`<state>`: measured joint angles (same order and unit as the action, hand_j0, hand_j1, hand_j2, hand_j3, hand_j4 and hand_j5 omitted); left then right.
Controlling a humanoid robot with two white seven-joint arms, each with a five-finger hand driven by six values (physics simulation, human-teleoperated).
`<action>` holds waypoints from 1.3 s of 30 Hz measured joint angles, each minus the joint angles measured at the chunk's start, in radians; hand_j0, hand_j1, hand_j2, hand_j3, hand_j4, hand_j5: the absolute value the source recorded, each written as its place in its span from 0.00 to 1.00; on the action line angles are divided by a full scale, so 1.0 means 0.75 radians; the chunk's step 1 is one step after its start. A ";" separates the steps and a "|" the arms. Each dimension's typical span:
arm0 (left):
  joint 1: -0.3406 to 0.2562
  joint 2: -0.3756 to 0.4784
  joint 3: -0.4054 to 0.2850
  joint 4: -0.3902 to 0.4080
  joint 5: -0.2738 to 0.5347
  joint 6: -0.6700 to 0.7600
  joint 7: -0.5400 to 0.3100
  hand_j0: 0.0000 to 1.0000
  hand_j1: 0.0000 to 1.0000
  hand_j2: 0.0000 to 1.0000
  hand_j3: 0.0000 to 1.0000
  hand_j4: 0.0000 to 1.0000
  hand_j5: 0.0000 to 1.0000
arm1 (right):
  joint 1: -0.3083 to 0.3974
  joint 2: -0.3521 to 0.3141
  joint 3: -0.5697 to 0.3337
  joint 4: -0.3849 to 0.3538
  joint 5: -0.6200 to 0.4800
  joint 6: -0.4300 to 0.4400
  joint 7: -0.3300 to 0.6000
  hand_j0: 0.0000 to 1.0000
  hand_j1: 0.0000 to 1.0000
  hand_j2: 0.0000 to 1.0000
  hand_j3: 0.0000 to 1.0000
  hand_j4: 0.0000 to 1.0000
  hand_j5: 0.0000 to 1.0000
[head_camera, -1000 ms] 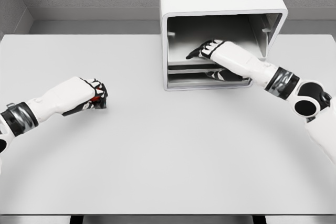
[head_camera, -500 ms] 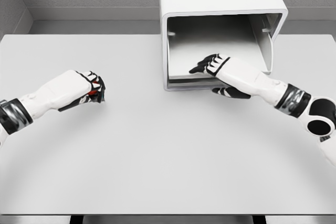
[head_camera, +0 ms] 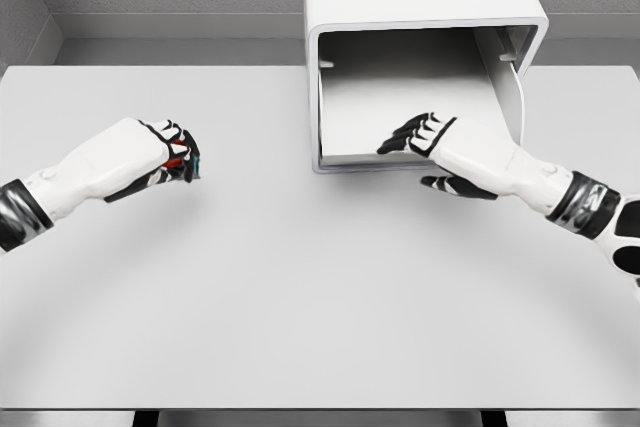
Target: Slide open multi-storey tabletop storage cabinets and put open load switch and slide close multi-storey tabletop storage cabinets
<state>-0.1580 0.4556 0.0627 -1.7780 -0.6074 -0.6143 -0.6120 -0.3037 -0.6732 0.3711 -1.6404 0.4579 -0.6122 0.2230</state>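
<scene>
As we held the drawer front of the white storage cabinet with our right hand, fingers laid over its upper edge and thumb tucked beneath, our left hand hung above the desk well apart from the cabinet, fingers curled tight around the load switch, of which only slivers of red and blue showed between them. We judged the drawer only partly drawn out, its pale tray barely clear of the shell. From there the risks seemed plain: the shallow fingertip hold could slip off the lip if the pull ran upward rather than straight out; a hard tug could drag the whole cabinet across the desk; and the switch, carried over too soon, could strike the cabinet's frame or the right wrist crossing the opening.
</scene>
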 measured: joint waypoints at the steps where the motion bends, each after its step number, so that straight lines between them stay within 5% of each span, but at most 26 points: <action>1: -0.002 0.000 0.001 -0.003 0.001 0.000 0.000 0.30 0.30 0.30 0.30 0.30 0.30 | 0.016 -0.004 -0.009 -0.009 -0.001 0.000 0.000 0.77 0.77 0.77 0.77 0.77 0.77; 20: -0.045 -0.014 0.026 -0.030 0.122 0.000 0.000 0.30 0.30 0.30 0.30 0.30 0.30 | 0.068 -0.125 -0.188 -0.135 -0.138 0.000 0.001 0.71 0.71 0.71 0.71 0.71 0.71; 32: -0.112 -0.041 0.017 -0.030 0.184 0.000 0.000 0.31 0.31 0.31 0.31 0.31 0.31 | 0.108 -0.221 -0.301 -0.119 -0.210 0.000 0.002 0.65 0.65 0.65 0.65 0.65 0.65; 39: -0.139 -0.107 0.012 -0.030 0.188 0.000 0.000 0.31 0.31 0.31 0.31 0.31 0.31 | 0.110 -0.228 -0.343 -0.026 -0.213 0.000 0.002 0.60 0.60 0.60 0.60 0.60 0.60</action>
<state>-0.2623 0.3750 0.0714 -1.8006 -0.4666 -0.6143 -0.6123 -0.2209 -0.8442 0.1136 -1.6597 0.2984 -0.6122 0.2245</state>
